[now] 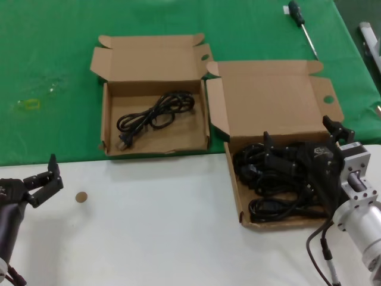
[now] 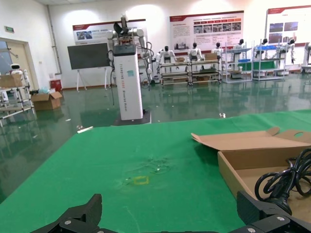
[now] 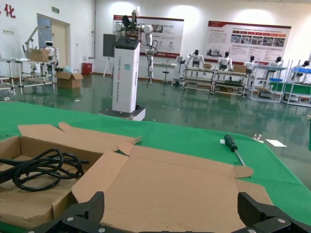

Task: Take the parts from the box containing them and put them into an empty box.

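Note:
The box containing the parts (image 1: pixel 271 98) has a tall lid and stands at the right with several black power cords (image 1: pixel 274 179) piled in it. My right gripper (image 1: pixel 297 134) hangs open just over that pile; in its wrist view (image 3: pixel 172 213) the jaws stand wide apart facing the tall lid (image 3: pixel 170 184). The short-lidded box (image 1: pixel 152 56) stands at the left and holds one looped cord (image 1: pixel 156 113), which also shows in the left wrist view (image 2: pixel 286 177). My left gripper (image 1: pixel 50 182) is open and empty at the lower left, apart from both boxes; in the left wrist view (image 2: pixel 172 213) it shows over green cloth.
A screwdriver (image 1: pixel 300 21) lies on the green cloth (image 1: pixel 47 71) at the far right. A small brown disc (image 1: pixel 81 197) lies on the white table (image 1: pixel 155 226) near my left gripper. A faint yellow mark (image 1: pixel 28 104) is on the cloth at the left.

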{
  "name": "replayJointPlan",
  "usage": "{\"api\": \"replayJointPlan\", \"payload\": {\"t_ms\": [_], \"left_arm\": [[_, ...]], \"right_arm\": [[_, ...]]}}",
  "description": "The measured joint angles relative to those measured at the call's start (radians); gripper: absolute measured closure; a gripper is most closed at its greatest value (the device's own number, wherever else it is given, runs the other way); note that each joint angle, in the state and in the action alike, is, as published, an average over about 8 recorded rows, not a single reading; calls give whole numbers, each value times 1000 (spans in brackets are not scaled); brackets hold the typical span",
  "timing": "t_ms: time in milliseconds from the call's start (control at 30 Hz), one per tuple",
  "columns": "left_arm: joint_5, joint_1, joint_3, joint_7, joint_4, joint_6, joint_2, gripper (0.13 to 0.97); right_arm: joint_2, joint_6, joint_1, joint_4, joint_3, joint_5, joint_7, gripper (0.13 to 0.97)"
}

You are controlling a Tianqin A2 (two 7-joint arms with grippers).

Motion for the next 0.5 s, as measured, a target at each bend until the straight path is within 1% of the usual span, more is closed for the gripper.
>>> {"api": "replayJointPlan", "payload": {"t_ms": [500], "left_arm": [[0, 0, 0, 0, 0, 0, 0, 132]], "right_arm": [[0, 0, 0, 0, 0, 0, 0, 129]]}}
